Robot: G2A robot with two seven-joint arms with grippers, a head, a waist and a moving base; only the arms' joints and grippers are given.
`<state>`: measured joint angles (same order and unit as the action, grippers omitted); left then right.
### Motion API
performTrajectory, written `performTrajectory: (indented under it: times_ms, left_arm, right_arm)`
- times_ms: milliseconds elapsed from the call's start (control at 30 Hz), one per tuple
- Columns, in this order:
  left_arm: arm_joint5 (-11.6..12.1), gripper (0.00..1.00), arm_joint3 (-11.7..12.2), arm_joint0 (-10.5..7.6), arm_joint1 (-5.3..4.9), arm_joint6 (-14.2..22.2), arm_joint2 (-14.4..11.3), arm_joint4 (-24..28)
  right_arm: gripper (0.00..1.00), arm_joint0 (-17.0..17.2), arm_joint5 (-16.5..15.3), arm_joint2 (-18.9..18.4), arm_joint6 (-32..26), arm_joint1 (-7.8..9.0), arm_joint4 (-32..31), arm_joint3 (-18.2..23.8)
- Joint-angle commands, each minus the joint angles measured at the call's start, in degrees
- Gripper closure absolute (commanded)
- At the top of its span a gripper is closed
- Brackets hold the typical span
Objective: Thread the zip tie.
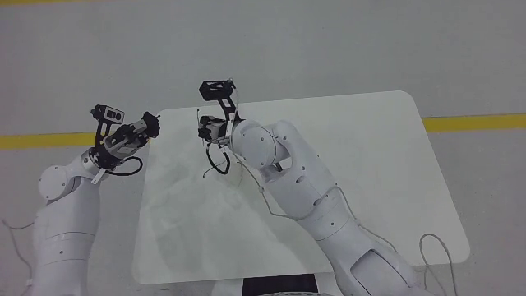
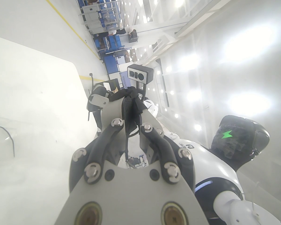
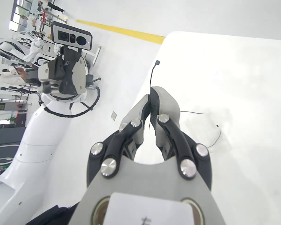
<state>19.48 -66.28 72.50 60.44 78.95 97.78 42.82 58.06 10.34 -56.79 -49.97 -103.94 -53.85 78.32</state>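
Zip tie (image 3: 152,76) sits pinched in the closed right tool (image 3: 151,94), head free for threading; left tool (image 2: 130,94), closed on another thin tie, hovers nearby.

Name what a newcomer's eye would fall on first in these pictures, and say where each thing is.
First, the right gripper, shut on a thin black zip tie whose square head sticks out ahead of it, near a corner of the white table. Next, the left gripper, just beyond that table's edge and pointed toward the tie. Another loose tie lies curled on the tabletop.
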Motion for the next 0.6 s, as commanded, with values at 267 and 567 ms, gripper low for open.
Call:
performTrajectory:
  times_ms: [267, 567]
  left_arm:
    - [0.0, 1.0, 0.0, 0.0, 0.0, 0.0, 0.0, 0.0]
    - [0.0, 1.0, 0.0, 0.0, 0.0, 0.0, 0.0, 0.0]
  right_arm:
    - [1.0, 2.5, -1.7, -1.1, 7.9, 0.17, 3.7, 3.6]
    - [1.0, 4.1, -5.7, 1.3, 21.1, -0.28, 9.0, 5.7]
